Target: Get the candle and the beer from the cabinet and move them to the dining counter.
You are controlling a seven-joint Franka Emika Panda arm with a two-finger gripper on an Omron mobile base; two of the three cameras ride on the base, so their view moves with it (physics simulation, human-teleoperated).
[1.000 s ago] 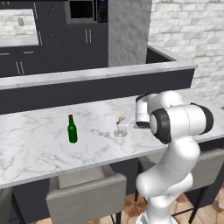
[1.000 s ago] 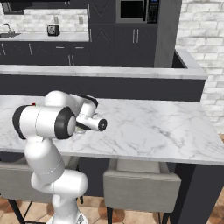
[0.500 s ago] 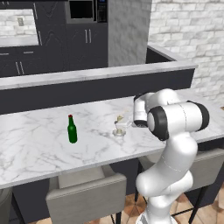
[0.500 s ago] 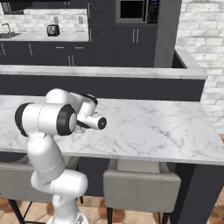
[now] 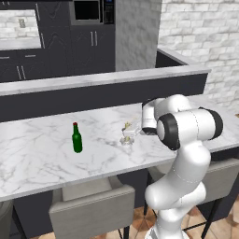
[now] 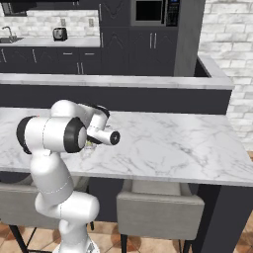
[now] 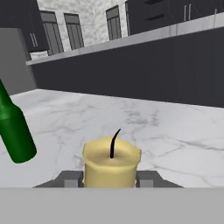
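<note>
Standing at centre frame on the white marble tabletop (image 5: 42, 154), the pale-yellow candle (image 5: 126, 134) sits between the fingers of the robot's hand (image 7: 110, 178), which grasps it from both sides. The green beer bottle (image 5: 77, 138) with its red cap stands upright well to the left, apart from the candle. No label or writing is legible on either item.

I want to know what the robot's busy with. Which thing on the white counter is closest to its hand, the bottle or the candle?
The candle: it sits between the gripper fingers, while the green beer stands off alone.
</note>
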